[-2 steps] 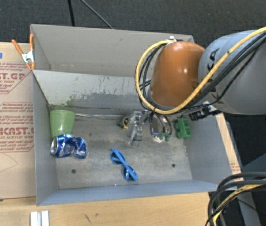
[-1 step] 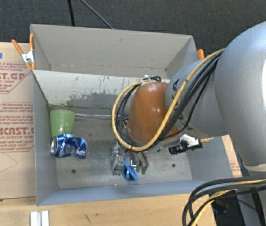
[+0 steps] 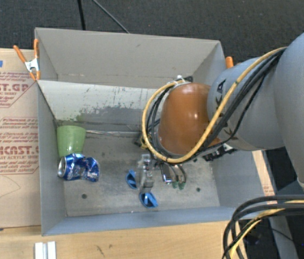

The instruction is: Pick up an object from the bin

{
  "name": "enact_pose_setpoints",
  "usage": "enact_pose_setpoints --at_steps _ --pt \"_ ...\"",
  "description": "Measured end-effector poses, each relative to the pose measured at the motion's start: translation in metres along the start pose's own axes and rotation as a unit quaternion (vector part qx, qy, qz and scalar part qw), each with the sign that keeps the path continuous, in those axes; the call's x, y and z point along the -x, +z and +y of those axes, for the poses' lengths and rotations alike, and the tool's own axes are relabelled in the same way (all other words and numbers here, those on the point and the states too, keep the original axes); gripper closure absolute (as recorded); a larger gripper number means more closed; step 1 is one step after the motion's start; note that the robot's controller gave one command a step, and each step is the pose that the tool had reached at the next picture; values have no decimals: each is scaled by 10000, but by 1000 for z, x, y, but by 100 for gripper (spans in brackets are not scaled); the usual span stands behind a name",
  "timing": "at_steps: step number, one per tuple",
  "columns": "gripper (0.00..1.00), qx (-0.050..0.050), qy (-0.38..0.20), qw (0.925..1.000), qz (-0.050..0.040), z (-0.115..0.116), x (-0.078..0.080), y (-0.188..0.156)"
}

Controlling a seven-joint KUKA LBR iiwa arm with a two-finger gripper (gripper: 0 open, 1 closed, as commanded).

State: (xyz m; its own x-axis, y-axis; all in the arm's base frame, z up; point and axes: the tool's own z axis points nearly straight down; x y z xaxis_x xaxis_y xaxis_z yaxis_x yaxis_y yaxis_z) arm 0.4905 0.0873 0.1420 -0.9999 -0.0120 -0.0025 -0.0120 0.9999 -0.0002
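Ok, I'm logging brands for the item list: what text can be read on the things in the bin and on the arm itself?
Crushed blue-and-white can: has print, too crumpled and small to read.
Green cup: no text.
Small blue pieces: no text.
Arm: dark letters on its grey shell, partly covered by cables; no whole word can be read.
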Motion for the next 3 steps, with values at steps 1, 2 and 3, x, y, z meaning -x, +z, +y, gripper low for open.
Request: enact_pose_setpoints --at_steps 1,2,3 --pt "0 4 1 10000 2 1 0 0" --pt "0 4 -201 9998 1 -17 -1 75" --pt "0 8 -913 9958 -18 10 2 -5"
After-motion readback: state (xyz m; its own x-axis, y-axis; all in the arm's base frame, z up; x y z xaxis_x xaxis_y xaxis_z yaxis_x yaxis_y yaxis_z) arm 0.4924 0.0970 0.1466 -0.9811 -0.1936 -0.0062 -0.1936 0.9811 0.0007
